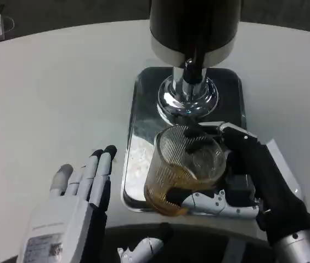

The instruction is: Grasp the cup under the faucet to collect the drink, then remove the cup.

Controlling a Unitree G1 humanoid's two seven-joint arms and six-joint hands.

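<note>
The right hand (237, 186) grips the ribbed cup (185, 167) of amber drink over the steel tray (138, 131), at six o'clock from the faucet (190, 68). The left hand (75, 205) lies flat with fingers close together at eight o'clock.
</note>
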